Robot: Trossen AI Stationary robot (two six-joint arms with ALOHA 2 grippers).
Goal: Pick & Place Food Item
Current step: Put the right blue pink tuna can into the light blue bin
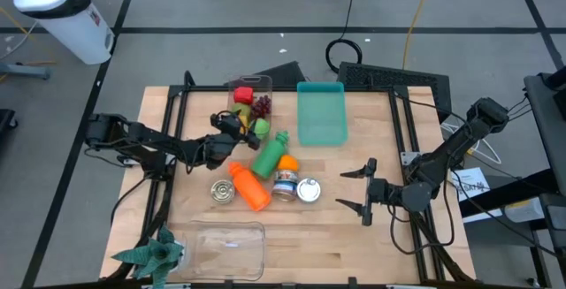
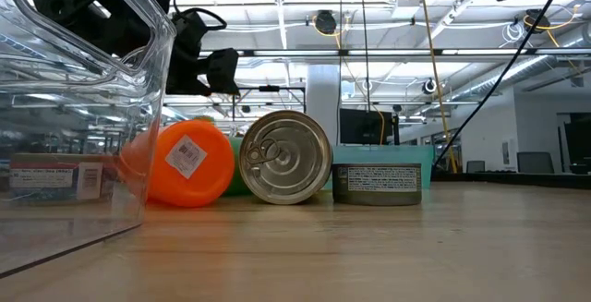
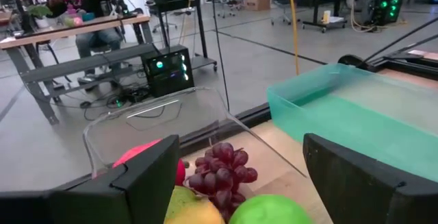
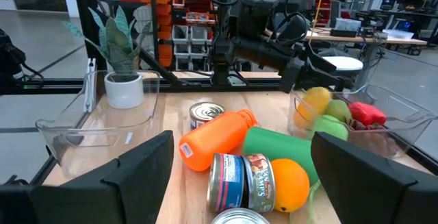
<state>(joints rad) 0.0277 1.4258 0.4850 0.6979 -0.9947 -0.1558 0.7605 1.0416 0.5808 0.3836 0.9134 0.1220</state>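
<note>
A clear bin (image 1: 252,82) at the table's far middle holds a red food item (image 1: 243,94), purple grapes (image 3: 222,172), a yellow fruit (image 3: 191,209) and a green apple (image 3: 274,210). My left gripper (image 1: 237,123) hovers at the bin's near side, open. In the left wrist view its fingers (image 3: 147,172) stand on either side of the fruit, with nothing held between them. My right gripper (image 1: 358,190) waits open over the table's right part, pointing toward a pile of bottles and cans.
A teal bin (image 1: 320,117) stands right of the clear bin. A green bottle (image 1: 270,155), an orange (image 1: 288,162), an orange bottle (image 1: 250,187) and four cans (image 1: 308,190) lie mid-table. A second clear bin (image 1: 225,247) and a potted plant (image 1: 155,254) sit at the near left.
</note>
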